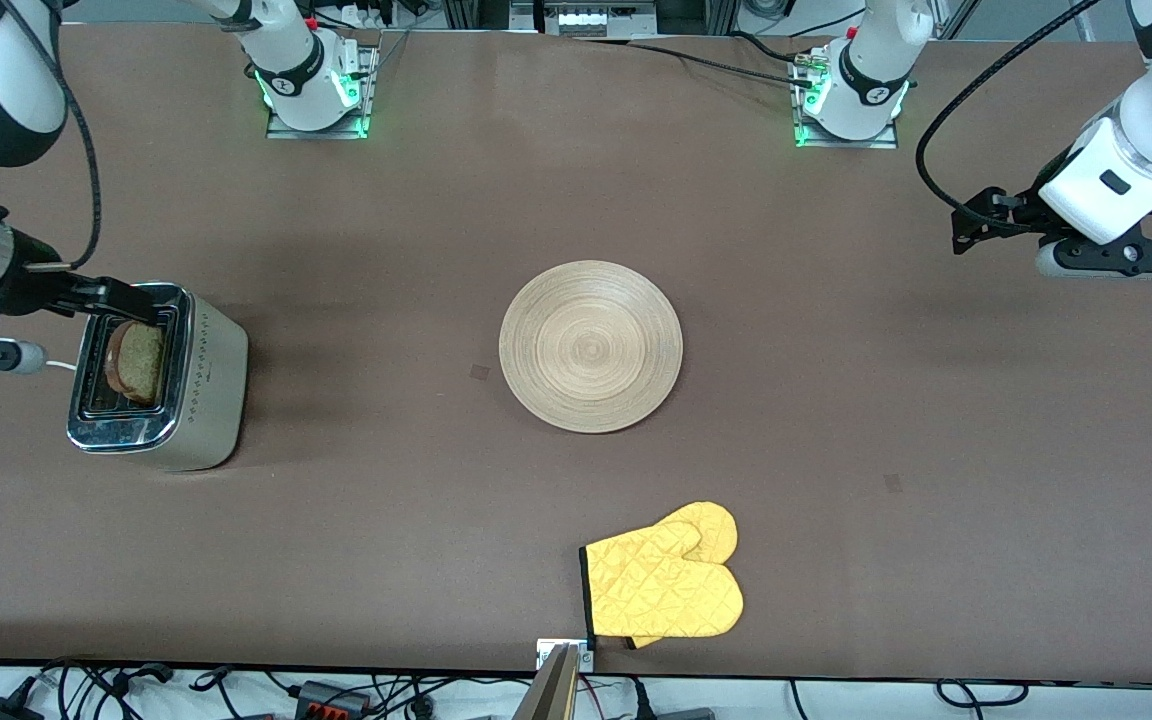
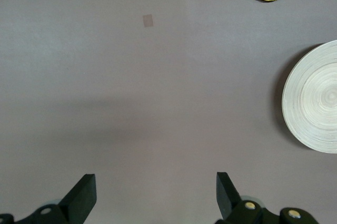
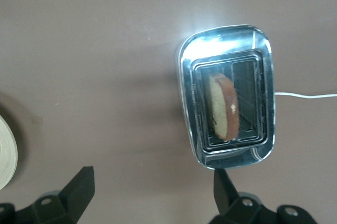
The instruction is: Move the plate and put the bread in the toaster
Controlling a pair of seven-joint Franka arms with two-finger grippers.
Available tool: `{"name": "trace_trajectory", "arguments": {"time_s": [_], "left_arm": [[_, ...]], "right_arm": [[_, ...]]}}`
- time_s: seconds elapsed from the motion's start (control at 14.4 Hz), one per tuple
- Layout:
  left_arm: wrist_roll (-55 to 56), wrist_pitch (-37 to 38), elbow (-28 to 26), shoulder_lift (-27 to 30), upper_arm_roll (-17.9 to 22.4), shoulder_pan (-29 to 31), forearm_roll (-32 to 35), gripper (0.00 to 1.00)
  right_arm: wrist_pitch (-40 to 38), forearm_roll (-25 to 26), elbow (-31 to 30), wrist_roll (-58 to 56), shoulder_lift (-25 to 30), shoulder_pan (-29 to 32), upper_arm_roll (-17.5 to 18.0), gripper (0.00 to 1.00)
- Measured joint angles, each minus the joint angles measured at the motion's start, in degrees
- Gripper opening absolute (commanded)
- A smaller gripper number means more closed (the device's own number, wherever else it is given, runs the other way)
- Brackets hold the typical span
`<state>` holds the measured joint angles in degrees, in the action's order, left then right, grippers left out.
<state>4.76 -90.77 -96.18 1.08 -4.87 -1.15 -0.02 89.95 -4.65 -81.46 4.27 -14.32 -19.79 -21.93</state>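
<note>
Yellow mitt point(image 1: 664, 585) at six o'clock, plate point(image 1: 591, 346) central, bread point(image 1: 139, 362) standing in toaster point(image 1: 158, 378) (nine o'clock), my right gripper point(image 3: 152, 190) above it, left gripper point(image 2: 157, 195) waiting over bare table point(image 1: 936, 420), both wide open, empty.

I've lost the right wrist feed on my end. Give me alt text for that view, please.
A brownish bread slice with dark crust stands tilted in one slot of the boxy chrome-topped toaster on the brown table. The right claw hangs open above, holding nothing. The toaster's white cord trails off, and the pale wooden plate's rim shows at the edge.
</note>
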Motion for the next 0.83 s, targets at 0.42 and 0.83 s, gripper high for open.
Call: {"name": "trace_trajectory", "arguments": {"time_s": [0.42,0.83], "left_arm": [[0.0,-2.1,-0.1,-1.1,0.5,0.6,0.0,1.0],[0.0,-4.5,-0.1,-1.8,0.7,2.7,0.0,1.0]], "right_arm": [[2.5,1.0,0.5,-0.8,2.3,20.4,19.4,1.0],[3.8,4.3,-4.4,-2.8,5.7,21.3,20.5,1.0]]}}
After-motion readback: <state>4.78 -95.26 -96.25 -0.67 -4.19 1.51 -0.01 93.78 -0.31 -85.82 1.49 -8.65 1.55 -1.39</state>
